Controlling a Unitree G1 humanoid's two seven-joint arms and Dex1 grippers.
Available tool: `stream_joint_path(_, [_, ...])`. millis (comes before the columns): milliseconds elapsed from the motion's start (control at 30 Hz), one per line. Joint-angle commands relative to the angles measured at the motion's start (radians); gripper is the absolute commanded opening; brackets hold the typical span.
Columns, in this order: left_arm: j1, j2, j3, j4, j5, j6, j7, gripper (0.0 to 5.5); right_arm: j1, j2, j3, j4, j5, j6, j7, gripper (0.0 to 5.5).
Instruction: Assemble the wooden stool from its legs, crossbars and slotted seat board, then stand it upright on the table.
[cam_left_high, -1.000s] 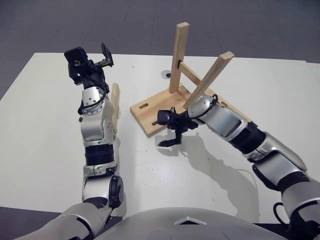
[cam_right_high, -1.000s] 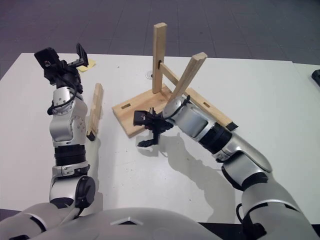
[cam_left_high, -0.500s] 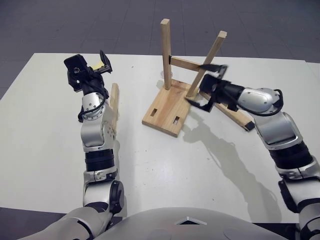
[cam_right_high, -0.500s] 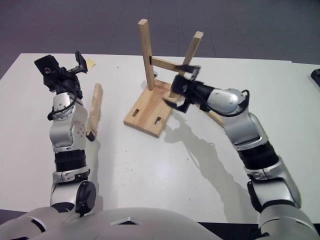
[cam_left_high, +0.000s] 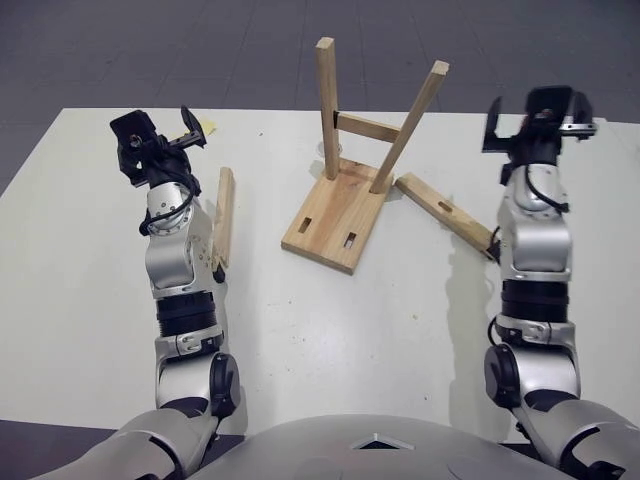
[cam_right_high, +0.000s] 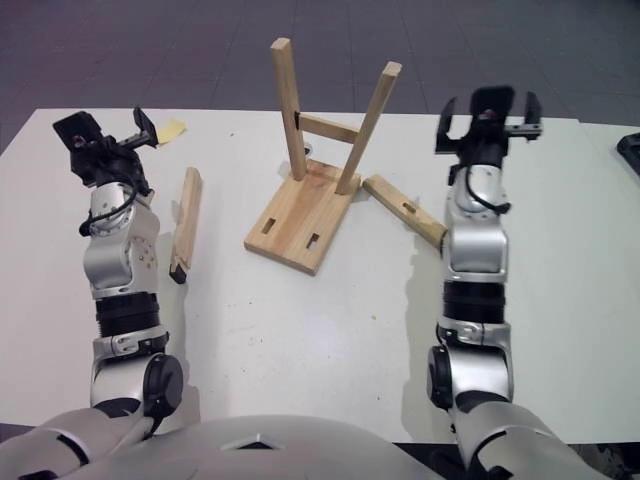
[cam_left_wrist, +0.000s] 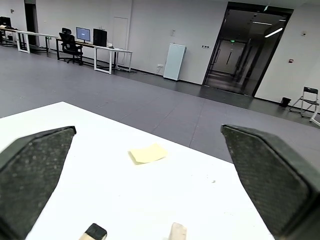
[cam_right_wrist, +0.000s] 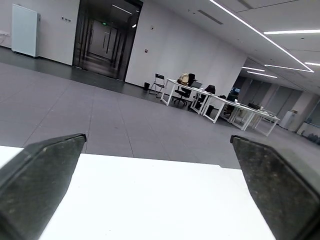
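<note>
The slotted seat board (cam_left_high: 325, 222) lies flat at mid-table. Two legs (cam_left_high: 326, 105) (cam_left_high: 410, 125) stand up from its far end, and a crossbar (cam_left_high: 368, 127) joins them. One loose leg (cam_left_high: 224, 215) lies to the board's left, and another loose leg (cam_left_high: 445, 212) lies to its right. My left gripper (cam_left_high: 190, 130) is raised at the far left above the table, open and holding nothing; its pads (cam_left_wrist: 35, 175) are wide apart. My right gripper (cam_left_high: 537, 120) is raised at the far right, open, with its pads (cam_right_wrist: 40, 170) spread and nothing between them.
A yellow sticky note (cam_left_wrist: 148, 153) lies on the white table (cam_left_high: 330, 340) near the far left edge. A small round hole in the table sits behind the standing legs. The table's near half is bare.
My right gripper has pulled away from the stool's leg and risen to the far right. The board with its two legs was turned and shifted earlier and now rests still. The left arm edged left.
</note>
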Motion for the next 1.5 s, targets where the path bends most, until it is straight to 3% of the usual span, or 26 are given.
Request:
stream_joint_path(33, [-0.020,-0.003,-0.031,0.037,0.013,0.002,-0.016,5.40,-0.114,0.048,0.062,0.135,-0.037,-0.100,-0.036,5.36])
stream_joint_path(167, [-0.015,0.004,-0.045,0.047,0.022,0.004,-0.019,5.40,-0.133,0.027,0.054,0.159,-0.066,-0.117,-0.078,5.36])
stream_joint_path(333, [0.014,0.040,-0.055,0.026,0.052,0.011,-0.036,5.40,-0.006,-0.044,-0.007,0.023,-0.068,-0.077,-0.056,5.36])
stream_joint_path(600, [0.183,0.266,-0.171,-0.055,0.130,-0.034,-0.330,5.40,0.294,-0.115,-0.110,-0.177,-0.046,-0.030,0.020,5.36])
stream_joint_path(767, [0.189,0.348,-0.074,0.074,0.129,-0.069,-0.336,5.40,0.366,-0.099,-0.124,-0.235,-0.046,-0.012,0.018,5.36])
stream_joint_path(900, [0.198,0.410,-0.075,0.206,0.149,-0.162,-0.377,5.40,0.400,-0.082,-0.136,-0.279,-0.033,0.003,0.015,5.36])
stream_joint_path(1267, [0.175,0.414,-0.094,0.542,0.113,-0.206,-0.483,5.40,0.413,-0.039,-0.127,-0.308,-0.031,0.019,0.013,5.36])
stream_joint_path(1500, [0.134,0.418,-0.104,0.594,0.033,-0.009,-0.652,5.40,0.390,-0.008,-0.120,-0.331,0.003,0.019,0.032,5.36])
